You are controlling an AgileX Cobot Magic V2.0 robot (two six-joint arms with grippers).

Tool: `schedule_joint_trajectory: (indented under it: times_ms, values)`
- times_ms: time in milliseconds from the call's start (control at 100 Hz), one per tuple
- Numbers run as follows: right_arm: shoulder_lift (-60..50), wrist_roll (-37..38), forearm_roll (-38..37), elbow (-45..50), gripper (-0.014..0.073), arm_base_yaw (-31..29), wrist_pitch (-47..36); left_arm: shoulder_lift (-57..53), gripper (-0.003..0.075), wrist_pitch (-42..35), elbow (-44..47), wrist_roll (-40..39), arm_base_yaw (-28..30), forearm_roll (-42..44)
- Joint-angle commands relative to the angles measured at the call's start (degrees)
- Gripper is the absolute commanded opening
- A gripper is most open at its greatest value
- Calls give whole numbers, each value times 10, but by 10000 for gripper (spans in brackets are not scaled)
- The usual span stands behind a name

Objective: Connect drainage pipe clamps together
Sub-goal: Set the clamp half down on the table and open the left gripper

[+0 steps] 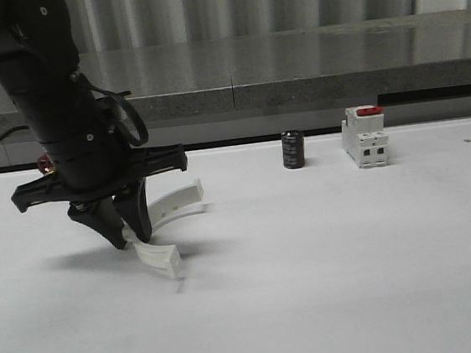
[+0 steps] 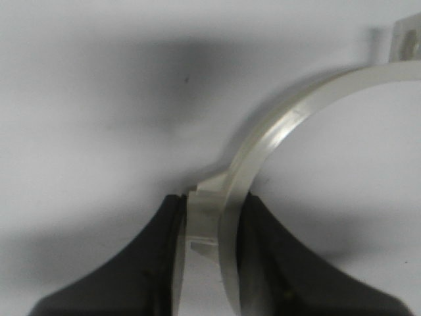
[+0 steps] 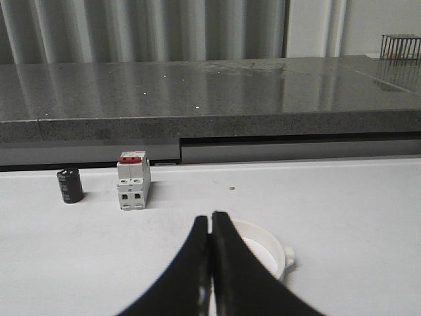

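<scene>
Two white clamp halves are seen: one [image 1: 161, 256] is pinched at the middle of its curve by the left end effector [image 1: 129, 235], well left of the breaker [image 1: 364, 136]; the other [image 3: 263, 247] lies beyond the pressed-together right end effector [image 3: 210, 227].

Left arm is angled down steeply from the far left corner of the table, left gripper [image 1: 126, 231] lowered near the surface, fingers [image 2: 154, 263] clamped on a clamp half [image 2: 263, 158]. Right gripper [image 3: 210, 263] is held raised above the table, fingertips pressed together.
</scene>
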Motion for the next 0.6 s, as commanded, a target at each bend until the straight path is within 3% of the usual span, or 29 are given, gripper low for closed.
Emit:
schedule_joint_trajectory:
  times_ms: [0,220,290,590]
  values:
    - [-11,-3,-2,-9,-67,0,-48,-27,-20,-5,-16,-7,-5,-3]
    - [-11,-3,-2,-9,-67,0,-48,-24,-15,-4,-16,-7,-5,-3]
    - [-11,-3,-2,-9,-67,0,-48,-24,26,-4,-16,-7,-5,-3]
    - [-11,-3,-2,-9,-67,0,-48,-24,428,-4,-16,-7,-5,-3]
